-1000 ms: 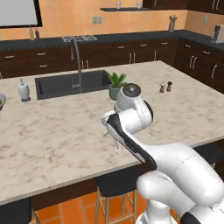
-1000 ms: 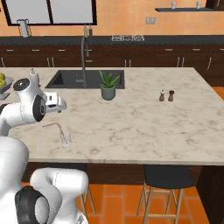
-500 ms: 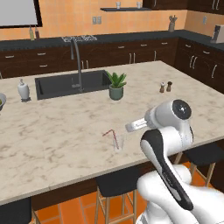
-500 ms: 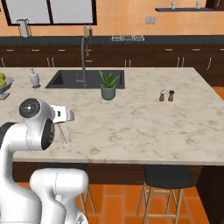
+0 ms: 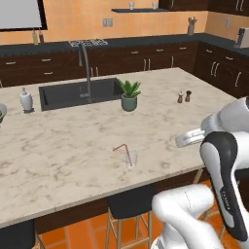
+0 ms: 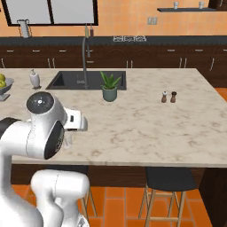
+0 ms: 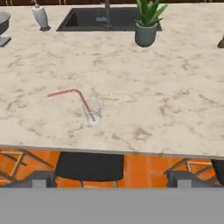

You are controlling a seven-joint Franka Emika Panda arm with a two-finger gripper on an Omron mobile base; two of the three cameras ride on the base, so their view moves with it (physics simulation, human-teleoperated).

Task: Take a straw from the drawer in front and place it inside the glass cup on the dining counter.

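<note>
Placement step judged done: straw [image 7: 83,101] standing slanted inside the glass cup [image 7: 92,112], bent top leaning toward upper left in the hand view. Cup resting near the front edge of the surface [image 7: 144,92], left of centre in that frame, lower centre in the left base view. Tool [image 7: 111,183] empty, fingertips spread wide at the bottom corners of the hand view, well apart from the cup. Potted plant [image 7: 147,24] at upper centre, beside the sink [image 7: 87,19]. Next, in all likelihood, nothing beyond holding clear without nudging the cup.
</note>
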